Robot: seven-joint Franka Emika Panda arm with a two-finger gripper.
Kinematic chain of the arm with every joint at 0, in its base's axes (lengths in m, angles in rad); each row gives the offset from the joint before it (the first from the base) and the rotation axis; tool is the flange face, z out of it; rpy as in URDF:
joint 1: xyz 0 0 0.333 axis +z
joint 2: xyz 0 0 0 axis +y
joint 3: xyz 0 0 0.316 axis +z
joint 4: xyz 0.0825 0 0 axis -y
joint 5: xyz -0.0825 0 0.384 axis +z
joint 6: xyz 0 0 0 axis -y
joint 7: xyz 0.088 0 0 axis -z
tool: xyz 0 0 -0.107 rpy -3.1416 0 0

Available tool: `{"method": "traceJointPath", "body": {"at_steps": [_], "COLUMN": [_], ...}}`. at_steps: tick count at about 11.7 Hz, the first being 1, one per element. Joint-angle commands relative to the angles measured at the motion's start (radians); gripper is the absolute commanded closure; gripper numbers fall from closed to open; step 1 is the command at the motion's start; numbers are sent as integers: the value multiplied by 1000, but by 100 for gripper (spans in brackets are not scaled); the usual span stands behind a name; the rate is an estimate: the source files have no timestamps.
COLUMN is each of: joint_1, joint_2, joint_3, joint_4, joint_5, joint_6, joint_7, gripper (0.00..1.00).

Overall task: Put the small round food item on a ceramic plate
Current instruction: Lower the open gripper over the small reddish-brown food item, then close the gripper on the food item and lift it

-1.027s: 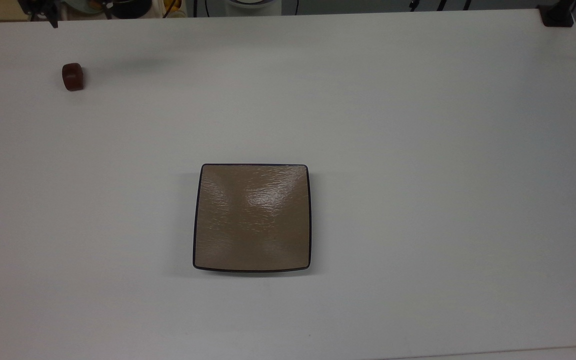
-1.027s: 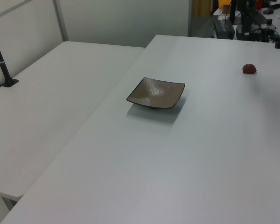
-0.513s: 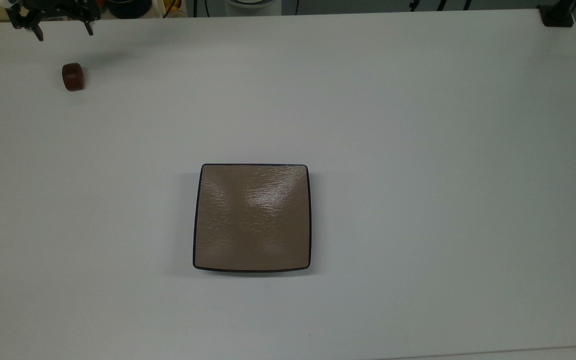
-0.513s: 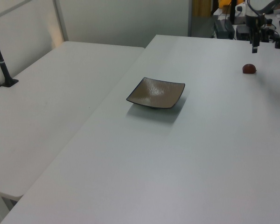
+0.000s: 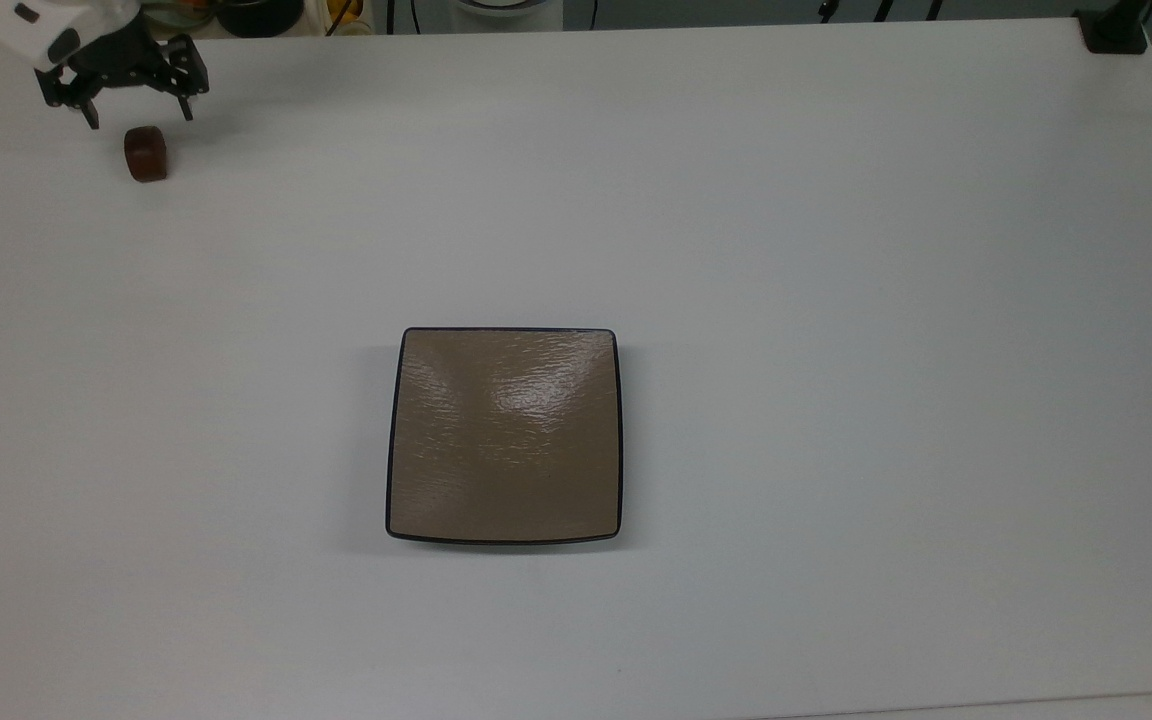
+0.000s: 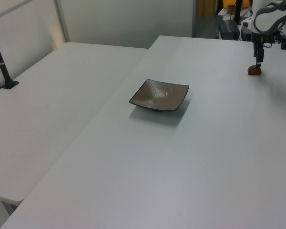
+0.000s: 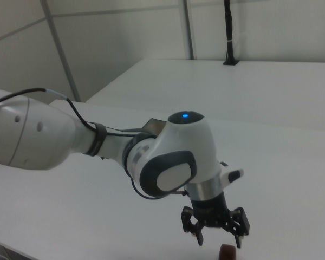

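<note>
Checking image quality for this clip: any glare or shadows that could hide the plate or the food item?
Top view: a bright glare patch on the ceramic plate, its rim still clear; a soft shadow on the table near the gripper. Left view: the gripper partly covers the small round food item. Right view: the item is cut by the bottom edge.

Top view: overhead, looking straight down on table (image 5: 836,250), plate (image 5: 504,436) mid-frame, gripper (image 5: 136,112) at top view's upper left. Left view: oblique, high, farther off, along table; plate (image 6: 159,95) central, gripper (image 6: 260,61) far right. Right view: close, low, facing arm (image 7: 173,162); gripper (image 7: 216,232) at bottom. All three share gripper.
</note>
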Motion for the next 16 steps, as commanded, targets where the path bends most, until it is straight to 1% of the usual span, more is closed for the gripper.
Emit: {"method": "traceJointPath", "body": {"at_steps": [1,3,4,6,7,9,10,12,15,16], "joint_1": [-16,-28,-28,-28,-28,-28,-27,-22,-10,2], "joint_2": [55,78,91,106,108,108,108,99,73,53], "joint_3": [-2,-2,-1,-1,-1,-1,-1,-1,1,1], "joint_4": [-15,-14,-13,-11,-11,-13,-11,-7,-4,13], "joint_5": [-15,-15,-15,-15,-15,-12,-4,2,1,1], "joint_6": [82,122,124,124,124,124,122,113,104,79], "joint_7": [-51,-52,-52,-51,-51,-48,-40,-31,-22,-22], "gripper": [0,1,4,21,28,48,61,80,80,80]}}
